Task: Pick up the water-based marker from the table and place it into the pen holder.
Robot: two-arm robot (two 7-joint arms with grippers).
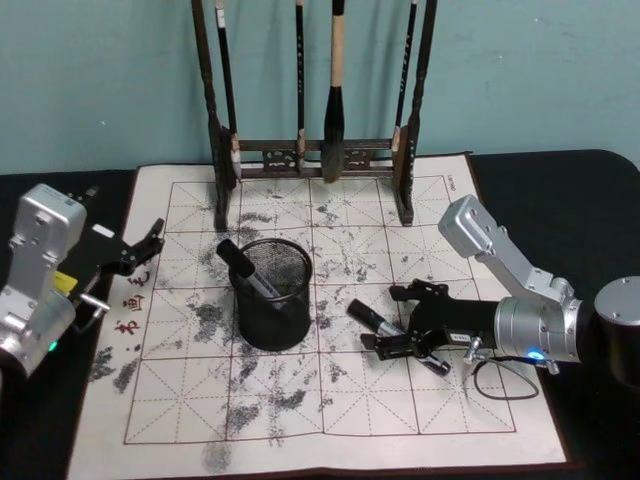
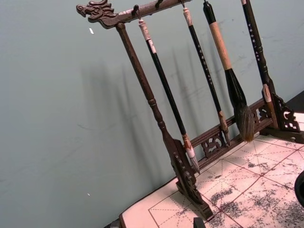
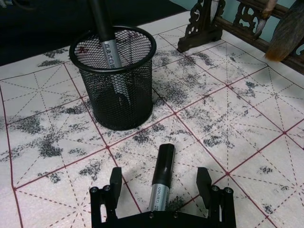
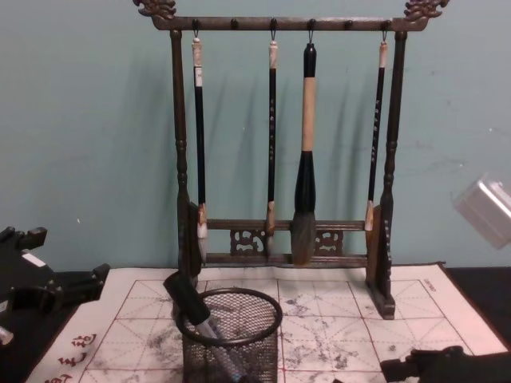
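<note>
Head view: high, looking forward and down over the mat (image 1: 330, 400), holder (image 1: 272, 310) and rack (image 1: 310, 155). Chest view: low and level, facing the rack side-on, holder at its lower edge. Left wrist view: near, tilted, on the rack; right wrist view: low and near, facing the holder.

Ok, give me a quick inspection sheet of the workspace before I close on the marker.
Surface: black table covered by an ink-stained grid mat.
Job's things: marker lying on the mat to the right of the pen holder; the holder stands upright with a second marker leaning inside.
Clutter: wooden brush rack with four hanging brushes, at the mat's back edge.
Grippers: right gripper open, fingers either side of the lying marker; left gripper idle at the mat's left edge.
Cables: thin black cable looping onto the mat beside the right arm.
Surroundings: plain teal wall behind.
</note>
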